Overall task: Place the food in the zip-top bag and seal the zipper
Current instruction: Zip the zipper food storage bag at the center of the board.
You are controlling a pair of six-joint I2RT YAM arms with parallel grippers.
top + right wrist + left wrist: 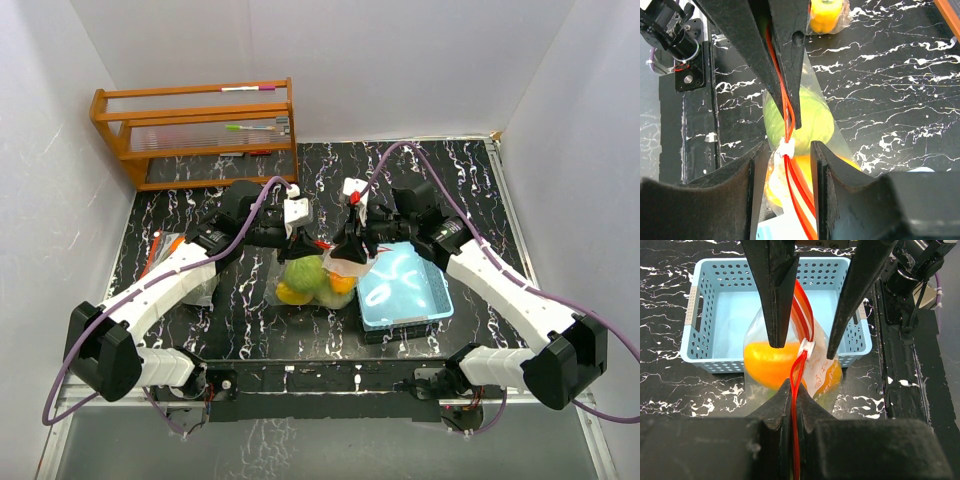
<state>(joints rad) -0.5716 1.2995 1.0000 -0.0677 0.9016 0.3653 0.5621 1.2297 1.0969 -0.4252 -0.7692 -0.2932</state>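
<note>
Left gripper [791, 390] is clamped tight on the orange-red zipper strip [804, 315] of the clear plastic zip-top bag [320, 290], toy produce [303, 272] inside; right gripper [789, 150] straddles the small white slider [785, 148], fingers apart, gripping nothing; closing off-centre could let the slider slip.

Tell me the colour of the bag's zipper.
Red-orange zipper, white slider; clearest in the left wrist view.

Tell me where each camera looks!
Top external: above, behind the bases, looking down on left arm, right arm, zip-top bag, blue basket.
Left wrist: on the left arm, facing the basket; left gripper pinches the zipper.
Right wrist: on the right arm, facing the green ball; right gripper open.
Both wrist views share the white slider.
</note>
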